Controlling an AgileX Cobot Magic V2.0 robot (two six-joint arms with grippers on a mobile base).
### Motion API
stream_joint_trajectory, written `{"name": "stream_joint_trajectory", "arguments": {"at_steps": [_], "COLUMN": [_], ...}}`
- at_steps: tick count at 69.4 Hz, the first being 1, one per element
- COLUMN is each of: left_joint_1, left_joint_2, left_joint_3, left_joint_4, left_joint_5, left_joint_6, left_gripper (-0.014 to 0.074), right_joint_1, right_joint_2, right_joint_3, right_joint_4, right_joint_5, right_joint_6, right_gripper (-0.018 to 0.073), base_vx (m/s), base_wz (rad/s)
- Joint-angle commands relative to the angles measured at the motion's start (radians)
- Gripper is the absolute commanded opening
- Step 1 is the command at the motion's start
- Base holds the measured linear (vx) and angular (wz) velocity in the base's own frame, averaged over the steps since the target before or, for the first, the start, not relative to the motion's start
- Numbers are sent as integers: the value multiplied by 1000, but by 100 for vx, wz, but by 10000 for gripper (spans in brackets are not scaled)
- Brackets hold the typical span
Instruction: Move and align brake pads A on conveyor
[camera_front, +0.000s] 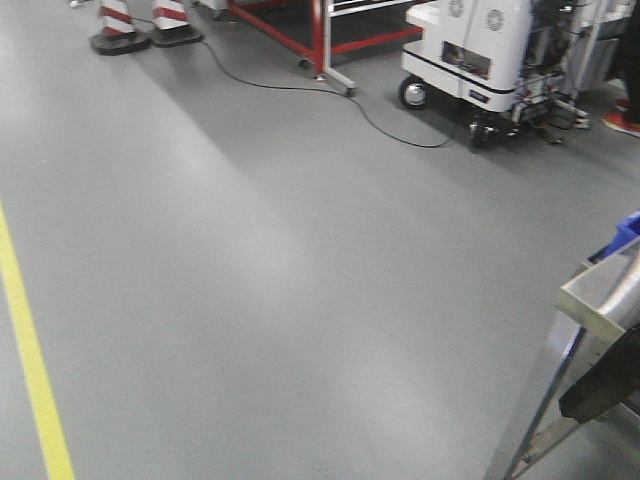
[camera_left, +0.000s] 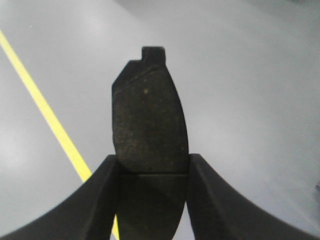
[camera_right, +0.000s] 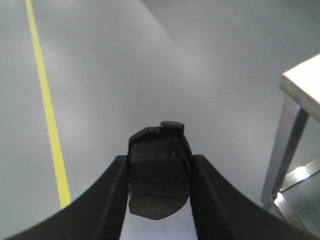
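Right of the yellow floor line (camera_left: 50, 120), in the left wrist view, a dark grey brake pad (camera_left: 149, 120) is shown pinched across its width between the left fingers (camera_left: 100, 195), with its notched end pointed away from the camera above the grey floor (camera_left: 250, 100). Right of the same line, in the right wrist view, a second brake pad (camera_right: 159, 150) is clamped likewise by the right fingers (camera_right: 107, 195). Farther right of the line, the corner of a steel desk (camera_right: 305, 85) is seen, apart from that pad.
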Motion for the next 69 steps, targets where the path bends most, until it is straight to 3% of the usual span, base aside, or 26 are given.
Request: {"name": "stream_joint_trajectory", "arguments": {"at_steps": [1, 69], "left_joint_1": [-4, -4], "left_joint_2": [5, 5], "left_joint_3": [-23, -23], "left_joint_4": [10, 10], "left_joint_5": [-81, -71], "left_joint_6": [-5, -5], "left_gripper": [-6, -6], "right_joint_1": [-4, -4], "right_joint_2": [1, 1], "right_joint_3": [-32, -32], "right_joint_4": [4, 4], "right_joint_5": [-82, -82], "right_joint_6": [-11, -11], "right_gripper": [-12, -12], "base_vx": [-9, -1], "base_wz": [40, 56]}}
